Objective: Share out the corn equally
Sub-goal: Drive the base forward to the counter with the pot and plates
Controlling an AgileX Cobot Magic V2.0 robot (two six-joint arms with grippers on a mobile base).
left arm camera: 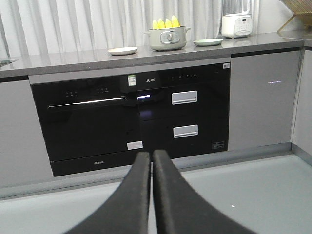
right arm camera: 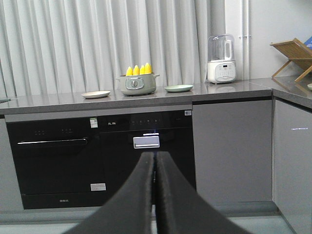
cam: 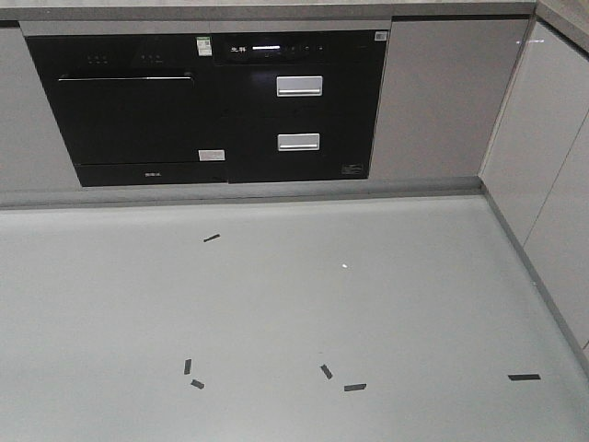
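Closed and empty, my left gripper (left arm camera: 151,155) and right gripper (right arm camera: 155,156) face corn (right arm camera: 139,69) in a pot (right arm camera: 138,85), upper centre, on the grey counter (right arm camera: 219,91).

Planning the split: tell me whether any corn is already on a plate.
No, the cobs all stand in the pot; the white plate and green plate show none.

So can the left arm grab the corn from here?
Probably not yet. The corn sits in the pot on the counter, far across the floor from the shut left gripper. Nothing blocks it; it just looks too far.
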